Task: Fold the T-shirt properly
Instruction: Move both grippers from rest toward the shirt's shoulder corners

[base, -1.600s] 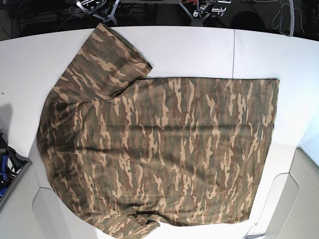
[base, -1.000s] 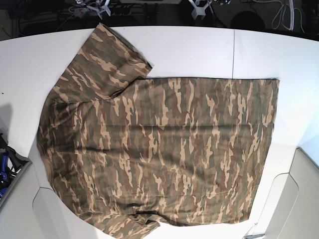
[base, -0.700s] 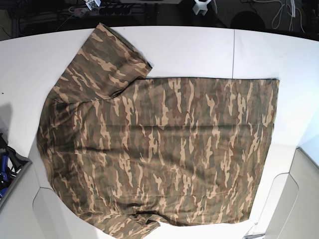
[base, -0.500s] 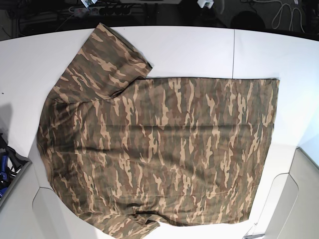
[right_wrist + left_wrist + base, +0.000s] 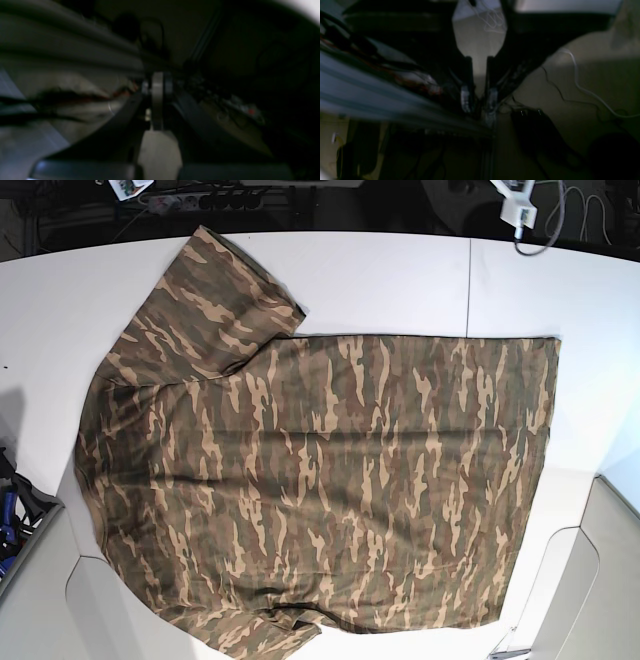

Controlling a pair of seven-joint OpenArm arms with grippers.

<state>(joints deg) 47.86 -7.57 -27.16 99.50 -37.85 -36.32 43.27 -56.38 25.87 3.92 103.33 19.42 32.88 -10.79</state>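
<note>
The T-shirt (image 5: 320,480) lies flat and unfolded on the table (image 5: 400,280); both end effectors, nearly closed and empty, must next reach its edge.

Left gripper (image 5: 478,100) fingers nearly closed; right gripper (image 5: 157,100) blurred.

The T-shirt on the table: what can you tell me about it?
The T-shirt is soft-looking fabric in brown, tan and olive camouflage. It lies spread flat and unfolded on the white table, one short sleeve pointing to the upper left, the straight hem at the right. Its near sleeve reaches the edge of the view. No gripper touches it.
</note>
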